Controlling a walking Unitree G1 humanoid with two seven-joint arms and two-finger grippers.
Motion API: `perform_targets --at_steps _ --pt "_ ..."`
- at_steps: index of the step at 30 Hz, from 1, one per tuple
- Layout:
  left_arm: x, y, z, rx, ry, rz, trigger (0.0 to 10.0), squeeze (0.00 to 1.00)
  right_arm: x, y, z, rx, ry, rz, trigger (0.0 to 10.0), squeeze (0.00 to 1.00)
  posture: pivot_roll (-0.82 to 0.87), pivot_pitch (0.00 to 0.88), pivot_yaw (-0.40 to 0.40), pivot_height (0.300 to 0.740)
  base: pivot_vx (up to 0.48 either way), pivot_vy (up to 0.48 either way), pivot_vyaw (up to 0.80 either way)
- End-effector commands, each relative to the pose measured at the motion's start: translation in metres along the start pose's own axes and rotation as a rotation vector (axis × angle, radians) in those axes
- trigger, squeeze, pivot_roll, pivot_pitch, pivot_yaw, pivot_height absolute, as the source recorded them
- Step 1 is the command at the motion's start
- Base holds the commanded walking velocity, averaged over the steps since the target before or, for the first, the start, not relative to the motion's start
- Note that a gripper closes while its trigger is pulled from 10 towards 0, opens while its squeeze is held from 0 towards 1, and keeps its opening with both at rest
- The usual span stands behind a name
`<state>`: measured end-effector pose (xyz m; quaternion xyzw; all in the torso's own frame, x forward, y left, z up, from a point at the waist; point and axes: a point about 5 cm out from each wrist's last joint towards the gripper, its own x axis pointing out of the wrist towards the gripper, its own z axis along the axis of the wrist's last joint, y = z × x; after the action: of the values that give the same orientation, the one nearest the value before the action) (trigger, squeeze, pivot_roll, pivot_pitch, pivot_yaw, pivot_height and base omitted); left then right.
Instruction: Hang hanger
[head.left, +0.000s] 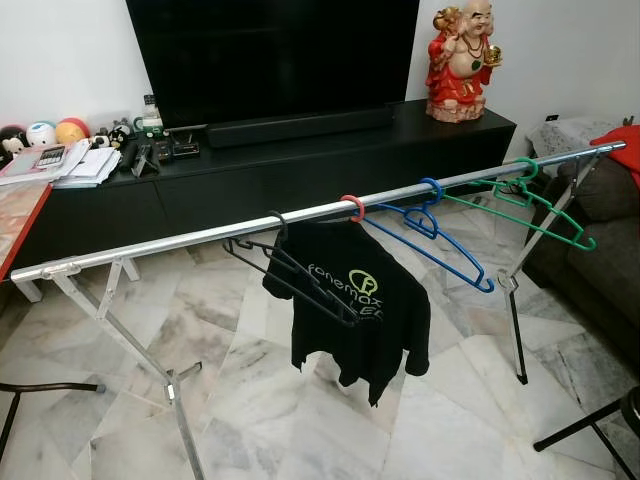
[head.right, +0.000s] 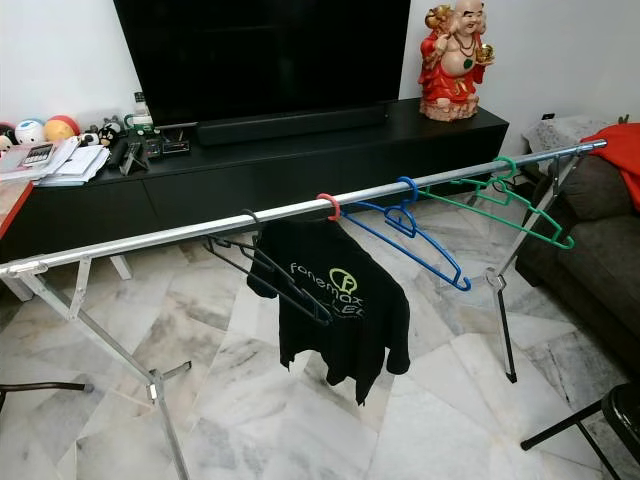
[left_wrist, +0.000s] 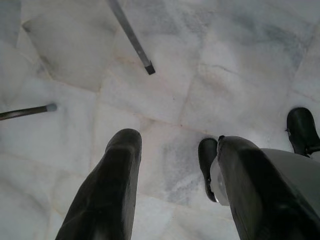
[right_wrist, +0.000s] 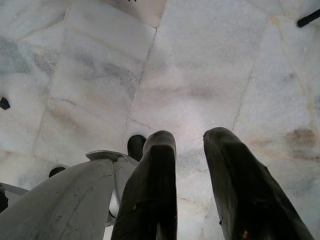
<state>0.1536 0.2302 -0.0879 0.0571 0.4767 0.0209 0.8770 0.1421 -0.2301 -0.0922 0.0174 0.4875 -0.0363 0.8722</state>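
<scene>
Above the marble floor (left_wrist: 165, 95), the left gripper (left_wrist: 175, 165) is seen with its two black fingers spread apart and nothing held between them; the right gripper (right_wrist: 190, 155) is likewise held apart and empty over the tiles. Further out, one long metal rail (head.left: 200, 237) on folding legs is crossed before a black TV cabinet (head.left: 300, 165). Four hangers are counted on it: one black hanger (head.left: 285, 268), one red hanger (head.left: 352, 208) carrying a black T-shirt (head.left: 355, 310), one blue hanger (head.left: 430, 240) and one green hanger (head.left: 525, 205). On the shirt, pale lettering is partly read as "fonemax". One red and gold figurine (head.left: 460, 60) is stood on the cabinet
</scene>
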Motion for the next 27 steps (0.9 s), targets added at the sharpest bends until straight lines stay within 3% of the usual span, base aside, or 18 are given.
perform_targets --at_steps 1,7,10,14,18,21,27 --pt "0.000 -0.007 -0.004 0.058 0.019 -0.007 10.0 0.00 0.000 -0.001 -0.001 0.006 0.006 -0.004 10.0 0.00 0.10 0.000 0.036 0.740 0.000 -0.270 -0.74" --pt "0.000 -0.015 -0.009 0.052 0.031 -0.013 10.0 0.00 0.000 -0.001 -0.001 0.001 0.007 -0.001 10.0 0.00 0.11 0.000 0.034 0.740 0.000 -0.445 -0.75" --pt "-0.002 -0.015 -0.015 0.044 0.039 -0.016 10.0 0.00 0.000 -0.001 -0.001 -0.003 0.007 0.001 10.0 0.00 0.10 0.000 0.035 0.740 0.000 0.000 -0.75" --pt "-0.003 -0.005 -0.017 0.040 0.035 -0.007 10.0 0.00 0.000 -0.001 -0.001 -0.001 0.006 0.000 10.0 0.00 0.10 0.000 0.036 0.740 0.000 0.000 -0.75" --pt "-0.009 0.025 -0.019 0.037 0.032 0.019 10.0 0.00 0.000 -0.001 -0.001 0.000 0.006 0.000 10.0 0.00 0.10 0.000 0.037 0.740 0.000 0.000 -0.75" --pt "-0.012 0.037 -0.021 0.035 0.038 0.030 10.0 0.00 0.000 -0.001 -0.001 0.001 0.006 -0.001 10.0 0.00 0.10 0.000 0.037 0.740 0.000 0.000 -0.75" --pt "-0.011 0.026 -0.027 0.076 0.057 0.021 10.0 0.00 0.000 -0.001 -0.001 0.001 0.006 -0.001 10.0 0.00 0.10 0.000 0.036 0.740 0.000 0.000 -0.74"
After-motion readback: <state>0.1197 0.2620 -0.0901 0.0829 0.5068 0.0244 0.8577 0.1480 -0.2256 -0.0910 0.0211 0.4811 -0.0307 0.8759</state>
